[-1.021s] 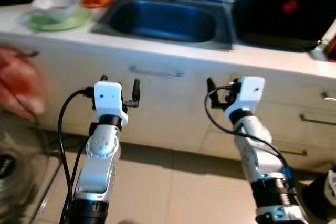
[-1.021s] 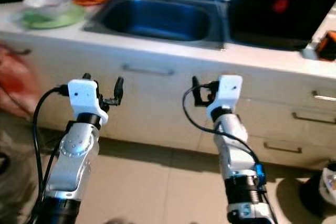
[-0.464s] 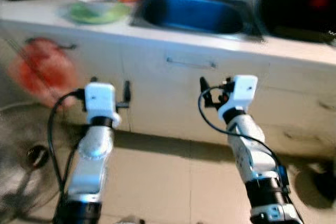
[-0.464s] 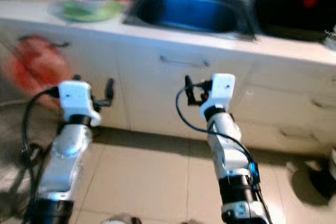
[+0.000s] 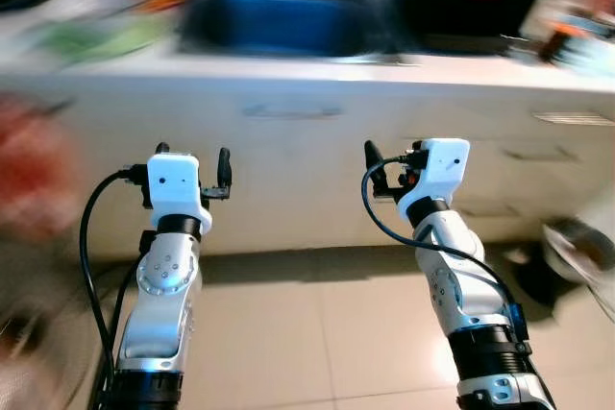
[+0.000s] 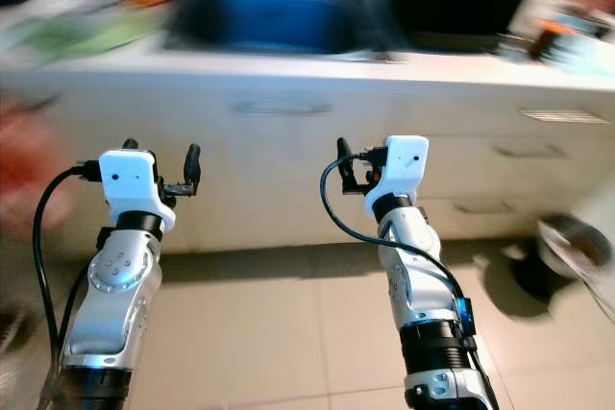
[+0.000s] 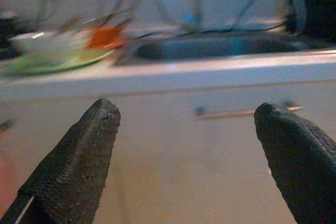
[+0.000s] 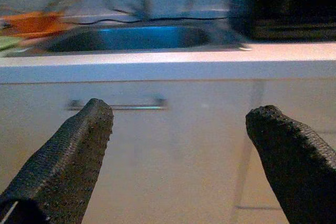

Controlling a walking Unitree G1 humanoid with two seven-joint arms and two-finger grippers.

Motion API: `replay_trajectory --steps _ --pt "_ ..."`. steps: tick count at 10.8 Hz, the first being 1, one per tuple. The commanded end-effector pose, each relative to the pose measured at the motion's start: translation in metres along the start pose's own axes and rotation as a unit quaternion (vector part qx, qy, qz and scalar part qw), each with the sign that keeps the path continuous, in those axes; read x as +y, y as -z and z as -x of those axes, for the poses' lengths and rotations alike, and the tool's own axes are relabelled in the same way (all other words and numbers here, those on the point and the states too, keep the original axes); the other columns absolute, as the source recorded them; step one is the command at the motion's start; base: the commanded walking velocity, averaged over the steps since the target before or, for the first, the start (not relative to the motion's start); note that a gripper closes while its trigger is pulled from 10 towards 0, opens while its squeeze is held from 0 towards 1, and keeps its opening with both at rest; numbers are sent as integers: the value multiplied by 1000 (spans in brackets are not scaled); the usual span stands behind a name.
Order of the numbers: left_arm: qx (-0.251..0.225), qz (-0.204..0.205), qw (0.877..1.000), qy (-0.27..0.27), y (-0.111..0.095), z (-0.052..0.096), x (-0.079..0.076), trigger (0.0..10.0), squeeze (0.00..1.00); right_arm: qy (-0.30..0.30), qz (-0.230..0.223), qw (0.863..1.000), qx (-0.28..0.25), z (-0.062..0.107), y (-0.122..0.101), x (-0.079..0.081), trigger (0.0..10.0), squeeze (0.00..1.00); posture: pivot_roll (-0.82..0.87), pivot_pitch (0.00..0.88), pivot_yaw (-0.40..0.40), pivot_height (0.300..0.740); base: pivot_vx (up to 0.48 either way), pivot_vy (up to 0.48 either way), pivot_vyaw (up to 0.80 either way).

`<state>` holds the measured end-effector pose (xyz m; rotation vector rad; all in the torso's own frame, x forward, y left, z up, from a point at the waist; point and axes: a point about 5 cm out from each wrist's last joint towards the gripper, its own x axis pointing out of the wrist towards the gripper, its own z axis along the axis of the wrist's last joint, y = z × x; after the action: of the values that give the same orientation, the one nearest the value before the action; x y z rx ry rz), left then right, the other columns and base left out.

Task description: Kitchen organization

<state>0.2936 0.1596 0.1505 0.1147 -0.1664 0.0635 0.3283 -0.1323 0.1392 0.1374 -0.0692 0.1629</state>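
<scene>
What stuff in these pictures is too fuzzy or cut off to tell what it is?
- Orange and green things left of the sink: blurred, head views.
- Red blob at the left edge: blurred, cut off.
- Round object on the floor: cut off on the right.

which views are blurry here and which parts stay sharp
Eye views: counter and sink streaked with motion blur, while both arms, left gripper and right gripper, look crisp. Wrist views: dim and soft, dishes smeared, black fingers clear.
</scene>
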Motion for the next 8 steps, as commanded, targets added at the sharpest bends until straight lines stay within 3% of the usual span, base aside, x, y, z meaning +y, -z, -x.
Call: replay_trajectory --steps 1,6,8 --pt "-1 0 1000 6 -2 1 -4 10000 0 6 -2 1000 0 0 -1 -3 10000 0 61 75 -60 740 442 0 0" --pt "-2 0 1000 7 -2 0 -5 10000 0 -11 13 1000 -14 0 -4 1 10000 0 62 74 -61 740 436 0 0" --pt "-3 1 1000 7 -3 0 -5 10000 0 -8 12 1000 -21 -1 -7 0 10000 0 62 71 -62 740 435 0 791"
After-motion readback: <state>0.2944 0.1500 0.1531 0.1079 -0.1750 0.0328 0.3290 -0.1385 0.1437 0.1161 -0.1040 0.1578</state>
